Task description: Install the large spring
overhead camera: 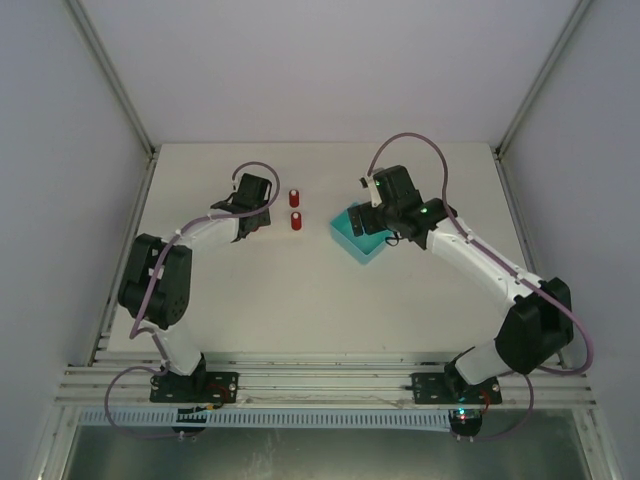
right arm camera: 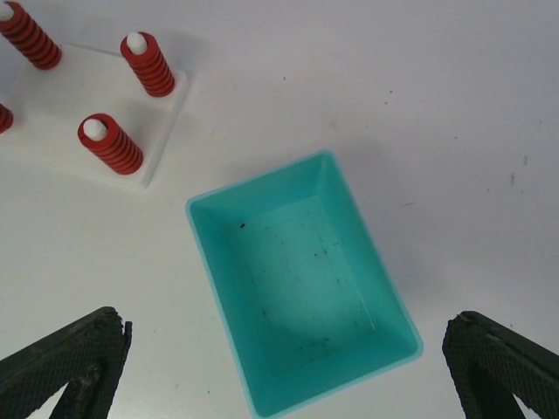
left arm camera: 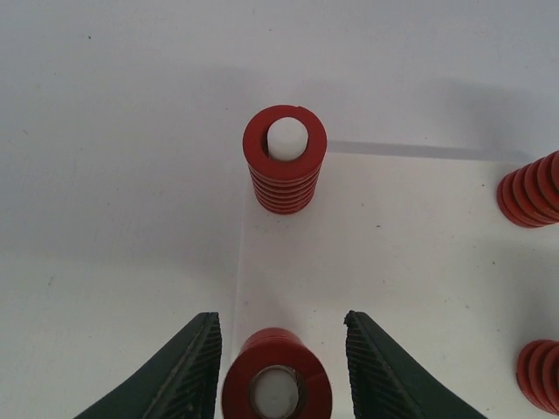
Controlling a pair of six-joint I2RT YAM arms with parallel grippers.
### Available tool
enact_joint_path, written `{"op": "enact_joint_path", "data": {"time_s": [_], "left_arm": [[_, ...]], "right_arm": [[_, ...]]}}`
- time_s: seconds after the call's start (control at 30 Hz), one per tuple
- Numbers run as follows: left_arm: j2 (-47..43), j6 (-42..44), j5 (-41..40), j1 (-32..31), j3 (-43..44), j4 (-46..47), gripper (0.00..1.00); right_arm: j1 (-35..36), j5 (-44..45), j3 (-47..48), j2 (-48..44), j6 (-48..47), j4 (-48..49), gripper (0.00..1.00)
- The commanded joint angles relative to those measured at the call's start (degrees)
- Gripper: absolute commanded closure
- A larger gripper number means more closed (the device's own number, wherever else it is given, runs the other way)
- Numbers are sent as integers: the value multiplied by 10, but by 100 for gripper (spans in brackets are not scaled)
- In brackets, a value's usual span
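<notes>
A white baseplate (left arm camera: 410, 262) holds several red springs on white pegs. In the left wrist view one large red spring (left arm camera: 277, 384) sits on its peg between my left gripper's (left arm camera: 281, 319) open fingers, with a small gap on each side. A second spring (left arm camera: 284, 170) stands beyond it. In the top view my left gripper (overhead camera: 262, 215) hangs over the plate, beside two visible springs (overhead camera: 296, 209). My right gripper (right arm camera: 286, 327) is wide open and empty, above the teal bin (right arm camera: 218, 262).
The teal bin (overhead camera: 352, 246) is empty and lies right of the plate. Two more springs (left arm camera: 530, 188) stand at the right edge of the left wrist view. The plate with its springs (right arm camera: 111, 144) shows at the upper left of the right wrist view. Walls enclose the table.
</notes>
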Motion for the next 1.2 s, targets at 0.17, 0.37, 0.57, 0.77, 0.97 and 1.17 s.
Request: {"op": "enact_joint_path", "data": {"time_s": [0.17,0.37,0.57,0.77,0.97,1.17], "left_arm": [[-57,6,9,-1,-5,-10,50],[-106,31,41,-1,-30,70,45],[-97,63,43,19,-50,175,1],[-99,178,-6,42,-107,270,1],[-103,320,-21,78,-171,371,1],[-91,269,100,148,-236,437,1]], "right_arm": [[-13,114,-39,-42,36,79,1],[-31,171,-63,-38,-17,140,1],[-51,223,-93,-7,-64,210,1],[-152,177,-141,34,8,276,1],[-218,161,-198,65,8,357,1],[-254,99,-240,85,-4,486,1]]}}
